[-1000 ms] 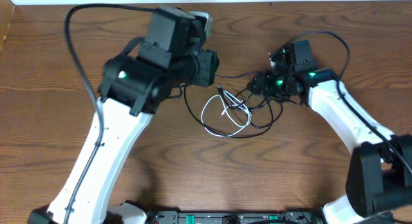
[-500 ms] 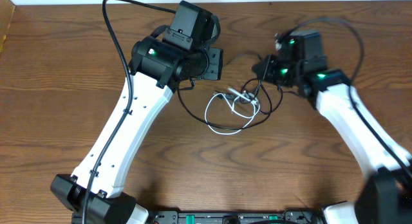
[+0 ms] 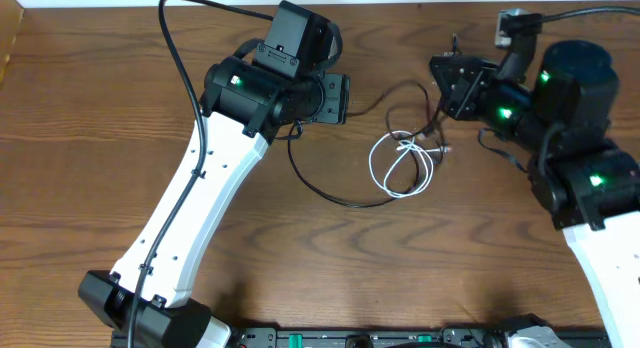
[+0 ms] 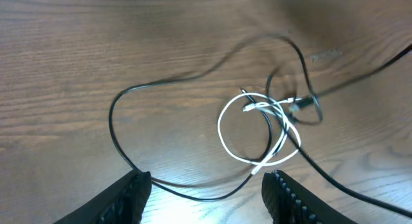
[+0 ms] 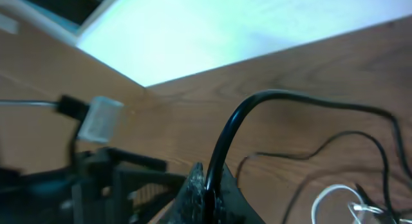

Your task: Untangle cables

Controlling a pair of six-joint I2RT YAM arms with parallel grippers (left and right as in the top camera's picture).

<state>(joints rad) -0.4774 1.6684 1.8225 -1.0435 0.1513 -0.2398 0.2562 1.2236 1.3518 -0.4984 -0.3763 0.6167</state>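
The black cable (image 3: 345, 201) sweeps in a wide curve across the table and into a knot with the white cable (image 3: 373, 163), which lies looped at centre right. My right gripper (image 3: 445, 88) sits just above and right of the knot. In the right wrist view the black cable (image 5: 257, 96) rises out of its shut jaws (image 5: 209, 185), and the white cable (image 5: 325, 197) shows at lower right. My left gripper (image 3: 336, 98) hovers left of the knot. Its fingers (image 4: 122, 198) stand apart, gripper (image 4: 206, 198) open, with the black cable (image 4: 112, 121) curving on the wood beneath and the white loop (image 4: 219, 129) ahead.
Thick black arm wires arc over the upper left (image 3: 165, 48) and upper right (image 3: 590, 13). The table's far edge (image 3: 400, 2) meets a white wall. The left arm's white link (image 3: 180, 218) crosses the left half of the table.
My right gripper has shut on the black cable and pulled away to the upper right. The knot and white loop slid right with it. My left gripper's jaws have widened a little.
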